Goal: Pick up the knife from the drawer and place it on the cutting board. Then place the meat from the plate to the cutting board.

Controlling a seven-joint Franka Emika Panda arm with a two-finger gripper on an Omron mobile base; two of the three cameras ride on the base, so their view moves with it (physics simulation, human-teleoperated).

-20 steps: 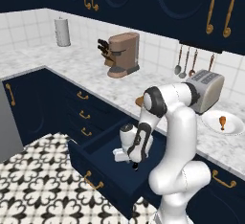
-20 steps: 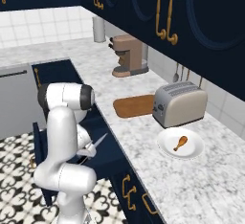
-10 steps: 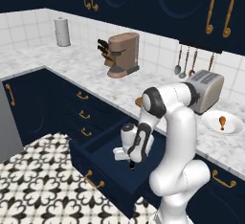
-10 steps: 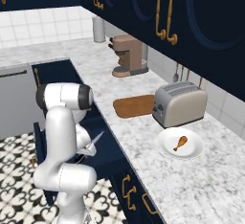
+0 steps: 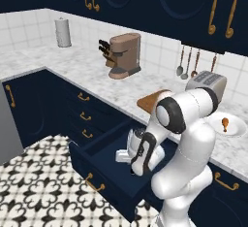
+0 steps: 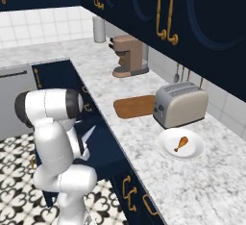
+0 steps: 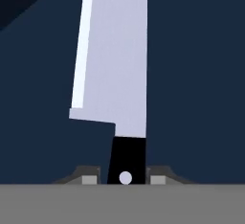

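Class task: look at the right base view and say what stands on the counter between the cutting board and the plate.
The silver toaster stands between the cutting board and the plate, seen in the right base view.

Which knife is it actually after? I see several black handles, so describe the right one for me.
Start at the marble counter and drop to the wide navy drawer pulled open below it. Down inside, the robot's hand is closed on the black handle of the knife. Unlike the black-handled knives in the knife block beside the coffee machine, its broad silver blade is bare.
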